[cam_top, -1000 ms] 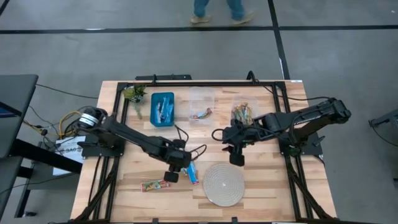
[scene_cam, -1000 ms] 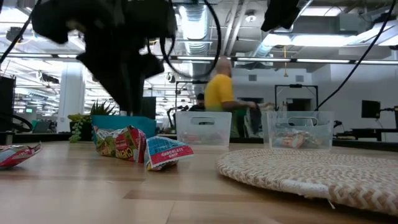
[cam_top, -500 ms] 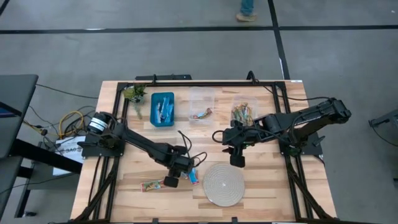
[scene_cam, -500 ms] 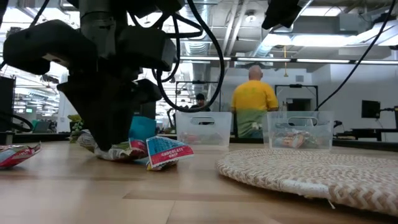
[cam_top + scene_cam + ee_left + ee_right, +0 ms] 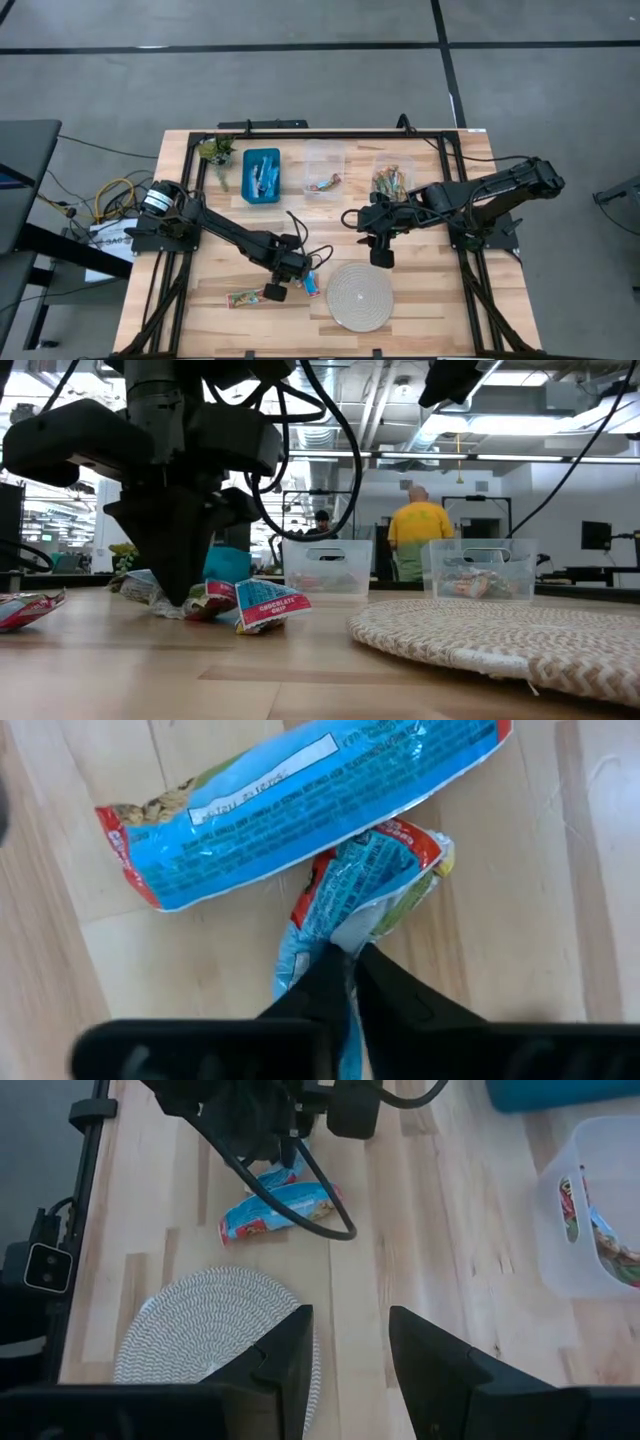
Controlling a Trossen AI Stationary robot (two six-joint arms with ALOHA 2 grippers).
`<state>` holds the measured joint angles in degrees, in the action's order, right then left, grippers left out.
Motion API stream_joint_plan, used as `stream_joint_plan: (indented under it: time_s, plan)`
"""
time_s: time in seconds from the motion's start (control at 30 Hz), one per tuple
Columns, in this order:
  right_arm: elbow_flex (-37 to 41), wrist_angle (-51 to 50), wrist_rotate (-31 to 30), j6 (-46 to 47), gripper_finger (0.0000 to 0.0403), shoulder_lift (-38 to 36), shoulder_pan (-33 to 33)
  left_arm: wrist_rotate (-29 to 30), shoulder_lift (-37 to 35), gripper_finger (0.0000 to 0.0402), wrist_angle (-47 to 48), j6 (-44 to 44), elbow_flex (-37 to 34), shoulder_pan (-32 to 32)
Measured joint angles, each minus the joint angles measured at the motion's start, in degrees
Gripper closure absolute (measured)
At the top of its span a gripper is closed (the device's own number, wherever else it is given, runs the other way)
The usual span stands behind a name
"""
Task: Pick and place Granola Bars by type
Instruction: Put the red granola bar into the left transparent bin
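Observation:
My left gripper (image 5: 352, 960) is shut on a red-green-and-blue wrapped granola bar (image 5: 365, 890) near the table's middle front. A bright blue bar (image 5: 300, 805) lies just beyond it, touching it; in the low view this blue bar (image 5: 270, 605) lies flat beside the held one (image 5: 207, 600). Another red-green bar (image 5: 245, 297) lies alone toward the near edge. My right gripper (image 5: 352, 1345) hangs open above the table, right of centre (image 5: 380, 255), touching nothing. My left gripper pinches the red-green-blue bar by the middle of its wrapper (image 5: 303, 952), between the two fingers. The fingers (image 5: 183, 585) come from above, pointing down. The bar lies on the table, its far end against the blue bar.
A round white woven disc (image 5: 360, 295) lies near the front edge, right of the bars. Along the far side stand a blue bin (image 5: 262, 175) and two clear bins (image 5: 323, 170) (image 5: 393, 180) with bars in them, and a small plant (image 5: 217, 155). A person stands in the room behind.
My left gripper has come down toward the near edge onto the red-green-blue bar, its fingers now at table height. The bar, which already lay on the table, is now pinched between the fingers. The right arm has kept still.

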<state>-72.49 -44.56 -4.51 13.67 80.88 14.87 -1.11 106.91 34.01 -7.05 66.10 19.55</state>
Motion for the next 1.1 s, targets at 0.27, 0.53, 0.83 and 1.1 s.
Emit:
stream_joint_plan:
  time_s: [0.27, 0.53, 0.83, 1.1]
  plan:
    - [0.0, 0.0, -0.1, -0.3, 0.0278, 0.0, -0.9, 1.0, -0.7, 0.0401, 9.1, -3.5, 6.7, -0.3]
    - [0.0, 0.1, -8.1, 2.8, 0.0278, 0.0, -3.5, 12.7, -7.1, 0.0401, 13.1, -10.5, 12.7, -6.4]
    - [0.0, 0.5, -19.5, 4.8, 0.0278, 0.0, -6.2, 23.3, -10.5, 0.0401, 5.2, -9.7, 15.0, -22.4]
    - [0.0, 1.1, -21.0, 4.8, 0.0278, 0.0, -10.6, 12.6, -9.0, 0.0401, -3.9, -3.9, 15.1, -34.8]
